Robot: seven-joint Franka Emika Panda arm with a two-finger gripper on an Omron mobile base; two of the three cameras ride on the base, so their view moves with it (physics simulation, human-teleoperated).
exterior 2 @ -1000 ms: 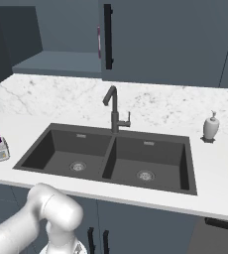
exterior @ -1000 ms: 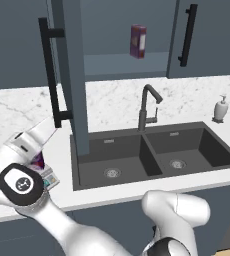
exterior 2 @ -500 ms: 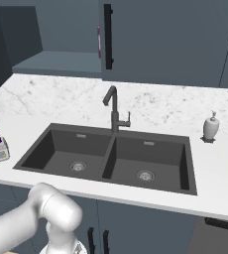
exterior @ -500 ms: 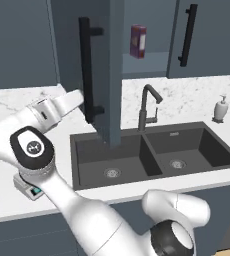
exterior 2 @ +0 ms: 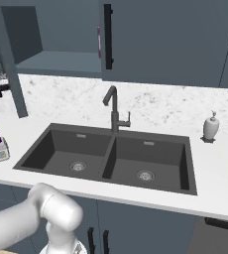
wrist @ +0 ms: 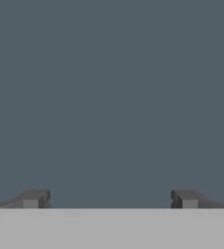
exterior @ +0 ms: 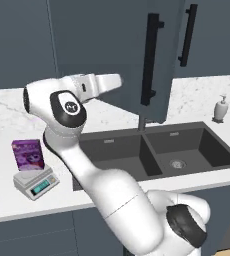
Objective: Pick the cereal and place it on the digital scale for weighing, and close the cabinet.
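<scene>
— We've swung the dark blue-grey wall cabinet door (exterior: pixel 159 60) further shut; our spread two-finger gripper (wrist: pixel 109 199) faces its panel.
— Good: purple cereal box (exterior: pixel 28 154) sits on the light-grey digital scale (exterior: pixel 35 182), near the counter's left end.

purple cereal (exterior: pixel 28 154) upright on grey digital scale (exterior: pixel 35 183); dark blue-grey cabinet (exterior: pixel 112 50) door partly open
</scene>
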